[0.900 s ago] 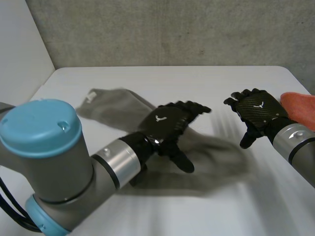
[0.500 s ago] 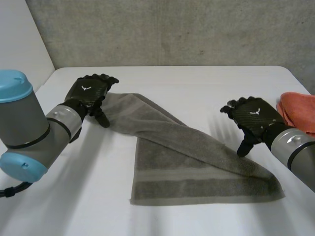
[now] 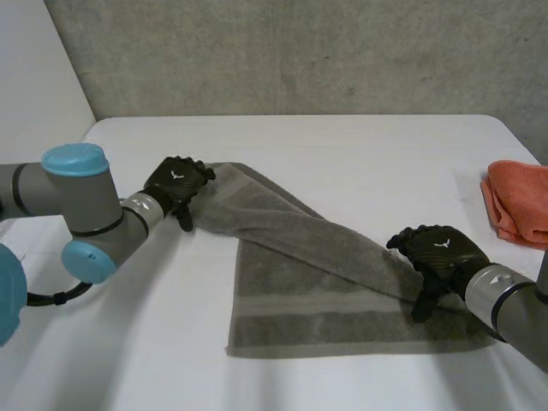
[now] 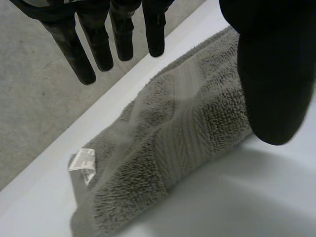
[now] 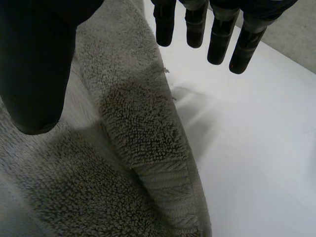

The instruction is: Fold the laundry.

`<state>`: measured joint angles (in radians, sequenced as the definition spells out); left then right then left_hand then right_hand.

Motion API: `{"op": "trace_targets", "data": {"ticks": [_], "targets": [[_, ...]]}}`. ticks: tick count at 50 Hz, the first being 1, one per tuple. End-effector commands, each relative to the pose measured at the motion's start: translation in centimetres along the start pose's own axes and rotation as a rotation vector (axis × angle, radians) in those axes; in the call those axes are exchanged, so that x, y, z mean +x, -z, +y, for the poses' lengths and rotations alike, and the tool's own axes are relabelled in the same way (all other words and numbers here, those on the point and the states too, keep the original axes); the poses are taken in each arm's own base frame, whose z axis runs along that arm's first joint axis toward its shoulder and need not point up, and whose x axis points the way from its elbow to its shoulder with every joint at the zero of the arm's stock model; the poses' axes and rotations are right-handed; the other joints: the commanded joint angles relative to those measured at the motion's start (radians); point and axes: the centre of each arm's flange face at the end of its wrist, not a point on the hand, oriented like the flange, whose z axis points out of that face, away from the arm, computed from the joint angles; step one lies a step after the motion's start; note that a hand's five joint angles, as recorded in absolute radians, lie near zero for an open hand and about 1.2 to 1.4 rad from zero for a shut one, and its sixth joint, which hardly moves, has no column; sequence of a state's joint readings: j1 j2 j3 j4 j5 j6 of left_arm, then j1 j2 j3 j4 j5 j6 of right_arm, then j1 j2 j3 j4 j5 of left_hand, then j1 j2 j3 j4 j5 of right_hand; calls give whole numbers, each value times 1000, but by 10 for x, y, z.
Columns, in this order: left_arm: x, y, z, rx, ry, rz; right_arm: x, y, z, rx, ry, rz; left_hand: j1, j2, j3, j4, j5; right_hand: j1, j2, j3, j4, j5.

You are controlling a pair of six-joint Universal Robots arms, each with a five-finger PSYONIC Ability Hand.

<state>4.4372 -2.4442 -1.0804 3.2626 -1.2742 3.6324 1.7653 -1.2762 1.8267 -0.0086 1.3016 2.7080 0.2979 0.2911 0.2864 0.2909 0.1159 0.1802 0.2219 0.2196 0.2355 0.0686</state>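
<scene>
Left hand (image 3: 175, 182) sits at the middle left of the head view, at the end of a grey arm with a light-blue cap (image 3: 75, 159). It is open. In its own wrist view the fingers (image 4: 74, 54) hang straight and loose above the cloth, and the thumb (image 4: 271, 74) reaches out over the towel's edge without curling round it. Under its palm lies the far left corner of the grey towel (image 3: 308, 291), with a small white label (image 4: 85, 160) sewn at the corner's tip.

Right hand (image 3: 441, 255) is at the lower right of the head view, over the towel's right end. It is open too. Its wrist view shows the fingers (image 5: 217, 39) straight and spread above the bare table just beyond the cloth's folded edge, with the thumb (image 5: 37, 64) pointing down over the pile. Whether the thumb presses the cloth I cannot tell.

Between the two hands the towel runs as a thick diagonal fold, from the left corner down to the right end. Below that fold a flat panel with a woven band lies spread toward the bottom centre of the head view.

Around all this is the white table (image 3: 342, 145). An orange cloth (image 3: 518, 201) lies bunched at the right edge of the frame, well apart from the towel. A grey concrete wall (image 3: 300, 51) fills the top.
</scene>
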Motion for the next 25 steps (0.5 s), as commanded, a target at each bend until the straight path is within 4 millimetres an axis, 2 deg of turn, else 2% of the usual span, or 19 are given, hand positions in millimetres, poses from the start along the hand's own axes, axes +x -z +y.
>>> {"op": "trace_targets", "data": {"ticks": [1,5,8,12,16,17,20,24,25], "targets": [[8,-8,9,-32,8,38,0,-11,11,-4,7,14,115,122,127,122,123,207,165,168,152,144],[15,-10,12,-48,2,71,3,-17,14,-10,13,52,188,195,200,195,196,318,277,279,263,255],[16,-12,9,-40,-5,70,5,-19,15,-12,22,65,338,345,349,345,345,424,382,385,369,361],[14,-13,5,-29,-10,59,5,-22,18,-18,50,67,649,656,660,656,656,735,693,696,680,672],[11,-15,0,-16,-14,38,5,-26,18,-13,79,67,1033,1040,1045,1040,1041,1210,1168,1171,1155,1147],[10,-15,-2,-13,-18,29,6,-27,16,-5,87,71,1098,1104,1109,1105,1105,1216,1174,1177,1161,1153],[7,-17,-7,-2,-31,-19,8,-29,10,19,102,79,1098,1105,1110,1105,1106,1216,1174,1177,1161,1153],[-3,-23,-16,34,-51,-96,17,-35,-13,89,145,105,1098,1105,1110,1105,1106,1216,1174,1177,1161,1153],[-6,-24,-20,48,-55,-111,20,-38,-26,124,169,124,1098,1105,1110,1105,1106,1216,1174,1177,1161,1153]]}}
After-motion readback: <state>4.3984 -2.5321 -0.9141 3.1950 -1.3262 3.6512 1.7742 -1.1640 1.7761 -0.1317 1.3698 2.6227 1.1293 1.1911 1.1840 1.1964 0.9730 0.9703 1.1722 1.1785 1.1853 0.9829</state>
